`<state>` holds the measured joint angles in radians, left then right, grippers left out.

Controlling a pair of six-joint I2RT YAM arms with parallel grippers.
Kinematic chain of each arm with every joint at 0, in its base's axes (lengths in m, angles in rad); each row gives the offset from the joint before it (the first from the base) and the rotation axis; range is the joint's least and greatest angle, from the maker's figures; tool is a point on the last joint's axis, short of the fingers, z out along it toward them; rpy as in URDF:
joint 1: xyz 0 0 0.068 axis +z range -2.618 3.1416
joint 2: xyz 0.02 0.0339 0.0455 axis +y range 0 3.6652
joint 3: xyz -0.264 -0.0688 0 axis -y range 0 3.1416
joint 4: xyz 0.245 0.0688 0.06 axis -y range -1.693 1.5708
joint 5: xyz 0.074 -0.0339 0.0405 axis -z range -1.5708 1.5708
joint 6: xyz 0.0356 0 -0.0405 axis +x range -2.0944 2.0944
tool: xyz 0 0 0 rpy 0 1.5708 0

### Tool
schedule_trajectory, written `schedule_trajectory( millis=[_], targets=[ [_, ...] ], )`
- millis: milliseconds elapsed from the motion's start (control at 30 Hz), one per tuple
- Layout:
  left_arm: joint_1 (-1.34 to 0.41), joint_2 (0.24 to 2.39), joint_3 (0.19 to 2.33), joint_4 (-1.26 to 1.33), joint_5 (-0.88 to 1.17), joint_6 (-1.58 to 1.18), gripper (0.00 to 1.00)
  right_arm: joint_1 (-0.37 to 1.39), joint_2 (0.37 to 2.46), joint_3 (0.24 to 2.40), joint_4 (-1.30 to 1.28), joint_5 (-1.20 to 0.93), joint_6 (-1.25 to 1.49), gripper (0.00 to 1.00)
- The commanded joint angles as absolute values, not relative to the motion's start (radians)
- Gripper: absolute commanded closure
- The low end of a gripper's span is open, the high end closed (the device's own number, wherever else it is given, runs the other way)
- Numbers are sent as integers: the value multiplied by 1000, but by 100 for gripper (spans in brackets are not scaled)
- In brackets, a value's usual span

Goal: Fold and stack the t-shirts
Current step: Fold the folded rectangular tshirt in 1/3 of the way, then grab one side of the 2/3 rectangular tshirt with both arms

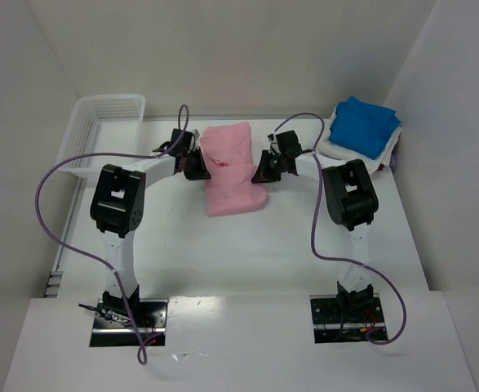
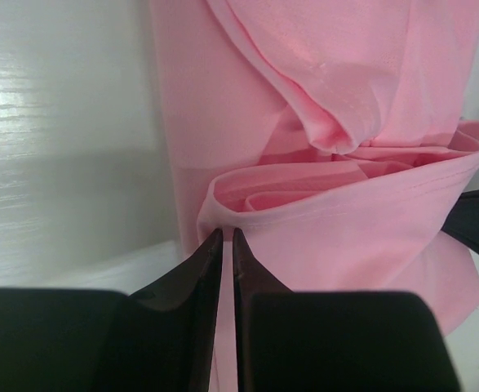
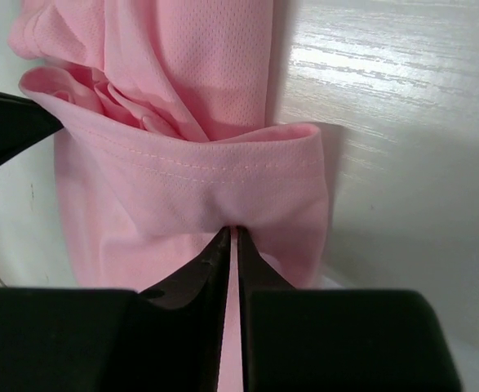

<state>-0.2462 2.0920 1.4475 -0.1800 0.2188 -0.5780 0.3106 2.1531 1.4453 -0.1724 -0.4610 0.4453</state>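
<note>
The light pink t-shirt (image 1: 232, 170) lies mid-table as a long folded strip, with a fold of its hem lifted across the middle. My left gripper (image 1: 197, 164) is at its left edge and my right gripper (image 1: 265, 167) at its right edge. In the left wrist view the left gripper (image 2: 228, 233) is shut on the pink hem (image 2: 337, 220). Seen from the right wrist, the right gripper (image 3: 235, 231) pinches the stitched hem (image 3: 198, 175) the same way. A bright blue t-shirt (image 1: 365, 124) lies folded on a white t-shirt (image 1: 334, 148) at the back right.
A white mesh basket (image 1: 100, 122) stands at the back left, against the wall. Purple cables loop over both arms. White walls close in the table on the left, back and right.
</note>
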Motion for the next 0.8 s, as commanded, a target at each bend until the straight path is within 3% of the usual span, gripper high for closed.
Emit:
schedule_trajectory(
  millis=[0,100,200,300,367,433,767],
  targets=[
    [-244,2079,1478,-175,202,-545,83,298,2100,1500,-167,-426,414,84],
    [-244,2039,1483,-192,196,-528,78,298,2049,1516,-192,-399,393,76],
    [-240,1961,1468,-228,222,-506,66,283,1999,1501,-224,-391,377,60],
    [-235,1873,1399,-233,269,-506,36,273,1918,1412,-224,-365,368,53],
    [-235,1821,1355,-233,297,-506,24,267,1861,1339,-233,-360,364,47],
    [-239,1772,1290,-233,325,-510,19,267,1812,1257,-233,-351,357,36],
    [-313,1710,1087,-220,385,-561,19,267,1756,1054,-194,-416,368,34]
  ],
)
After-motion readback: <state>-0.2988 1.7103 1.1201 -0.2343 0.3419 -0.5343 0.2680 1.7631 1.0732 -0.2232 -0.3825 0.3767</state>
